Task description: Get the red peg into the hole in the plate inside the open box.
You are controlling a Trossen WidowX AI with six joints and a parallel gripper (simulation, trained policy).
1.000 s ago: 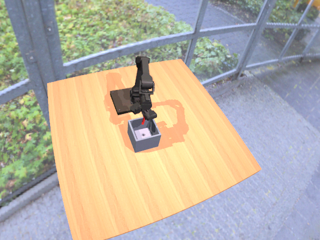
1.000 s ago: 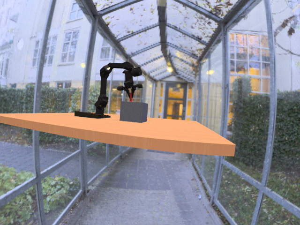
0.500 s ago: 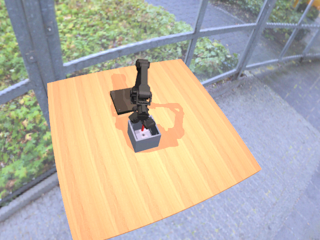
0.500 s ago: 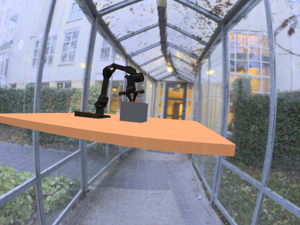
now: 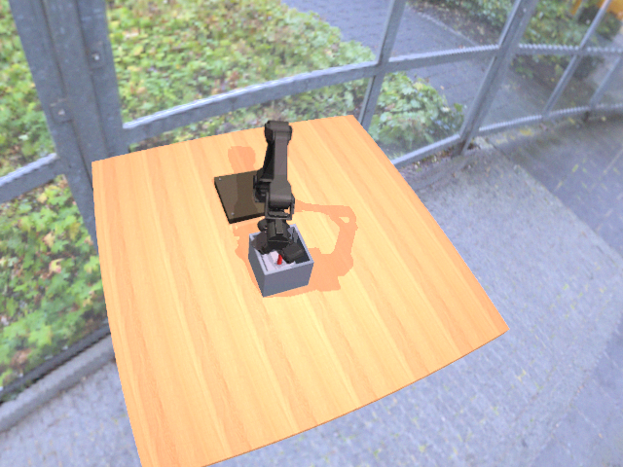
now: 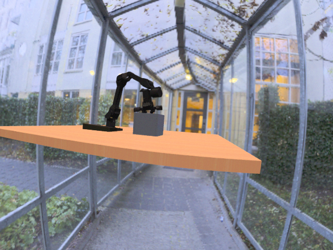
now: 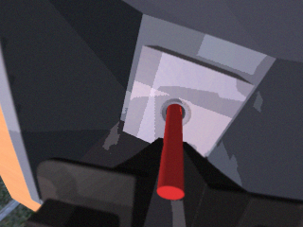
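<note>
A black robotic gripper [image 5: 279,252] [image 6: 148,111] [image 7: 171,145] reaches down into an open gray box [image 5: 286,279] [image 6: 146,125] [image 7: 62,95] on a wooden table [image 5: 302,377] [image 6: 188,150] [image 7: 9,151], its fingers clamped on a red peg [image 5: 279,260] [image 7: 171,156]. The peg is inside the box, its far end lined up in the wrist view with the round hole [image 7: 180,112] in a pale plate [image 5: 269,260] [image 7: 147,113] at the bottom. Whether that end has entered the hole or hangs just above it cannot be told from these angles — but most of the peg's length stands clear of the plate, so it is not fully in. The near end, a bright red disc in the wrist view, juts out from between the fingers toward the camera.

In the exterior view, the wide part of the gripper is just above the box's rim (the near wall hides the peg and the fingertips). The black arm [image 5: 276,161] [image 6: 116,99] rises from a dark base plate [image 5: 226,196] [image 6: 92,126] near the box, bends over at its elbow and points its gripper downward. In the top view, the arm's shadow stretches across the wood on one side — a loop of deeper orange beside the gray walls.
</note>
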